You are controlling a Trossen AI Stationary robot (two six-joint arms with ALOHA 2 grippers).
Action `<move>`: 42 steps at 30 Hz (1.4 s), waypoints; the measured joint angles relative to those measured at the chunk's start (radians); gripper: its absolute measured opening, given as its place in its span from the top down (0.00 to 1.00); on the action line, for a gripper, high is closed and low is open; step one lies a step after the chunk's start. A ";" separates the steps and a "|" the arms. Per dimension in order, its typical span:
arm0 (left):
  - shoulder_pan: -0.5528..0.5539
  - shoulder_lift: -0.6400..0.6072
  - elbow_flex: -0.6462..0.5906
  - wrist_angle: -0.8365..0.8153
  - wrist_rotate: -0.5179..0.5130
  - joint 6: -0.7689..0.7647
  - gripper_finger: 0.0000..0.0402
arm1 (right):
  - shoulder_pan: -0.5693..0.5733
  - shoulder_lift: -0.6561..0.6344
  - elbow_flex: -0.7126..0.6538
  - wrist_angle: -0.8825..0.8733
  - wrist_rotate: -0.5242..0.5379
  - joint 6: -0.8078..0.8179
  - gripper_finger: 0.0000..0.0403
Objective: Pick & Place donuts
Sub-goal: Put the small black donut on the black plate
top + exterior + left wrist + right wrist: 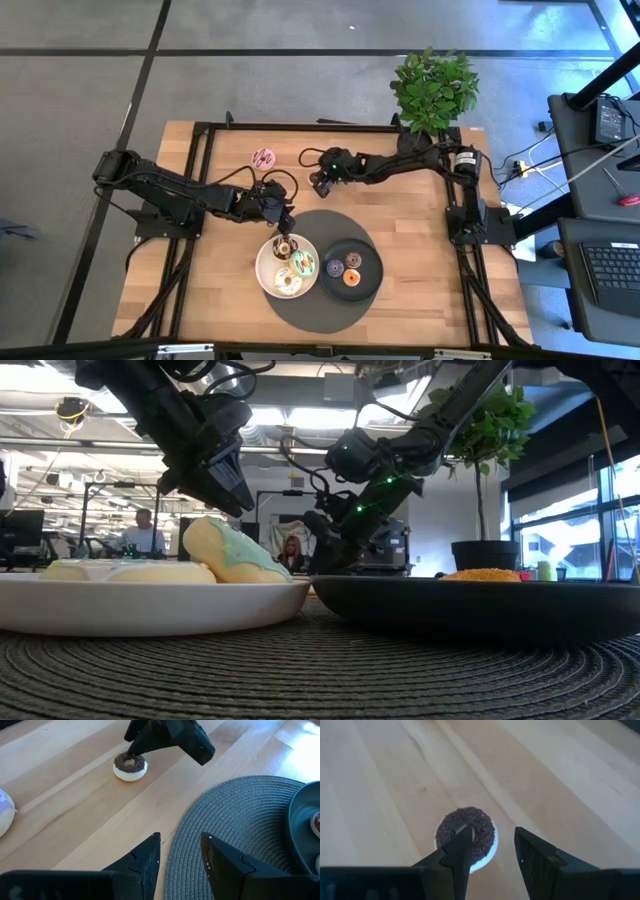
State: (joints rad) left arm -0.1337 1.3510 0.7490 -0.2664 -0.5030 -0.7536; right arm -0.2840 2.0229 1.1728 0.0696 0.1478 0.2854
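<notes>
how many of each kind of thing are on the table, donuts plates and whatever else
donuts: 8
plates: 2, the white plate and the black plate
round mat: 1
potted plant: 1
total: 12

Even, bright overhead light falls on the desk (400,300), with only faint shadows. In the low view, ceiling strip lights glare at 12 o'clock and windows glow at 3 o'clock; the woven mat (320,670) up close is soft, as are the wrist views' own fingers (145,865).
</notes>
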 joint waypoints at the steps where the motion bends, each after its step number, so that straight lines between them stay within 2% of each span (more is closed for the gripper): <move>1: 0.000 0.000 0.000 0.000 0.000 0.000 0.66 | 0.000 0.004 0.000 0.002 -0.001 0.001 0.63; 10: 0.000 0.000 0.000 0.000 0.000 0.000 0.66 | 0.000 0.062 0.001 0.047 -0.037 0.003 0.63; 21: 0.000 0.000 0.000 0.000 0.004 0.001 0.66 | -0.001 0.058 0.024 0.034 -0.037 -0.057 0.64; 34: 0.000 0.000 0.000 0.000 0.004 0.000 0.66 | -0.001 0.058 0.035 0.002 -0.037 -0.087 0.90; 38: 0.000 0.000 0.000 0.000 0.004 0.001 0.66 | -0.001 0.058 0.035 0.002 -0.037 -0.115 0.94; 42: 0.000 0.000 0.000 0.000 0.004 0.001 0.66 | -0.001 0.040 0.035 -0.016 -0.036 -0.137 0.94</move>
State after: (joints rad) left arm -0.1337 1.3510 0.7490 -0.2665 -0.4992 -0.7528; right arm -0.2846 2.0626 1.2074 0.0537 0.1113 0.1482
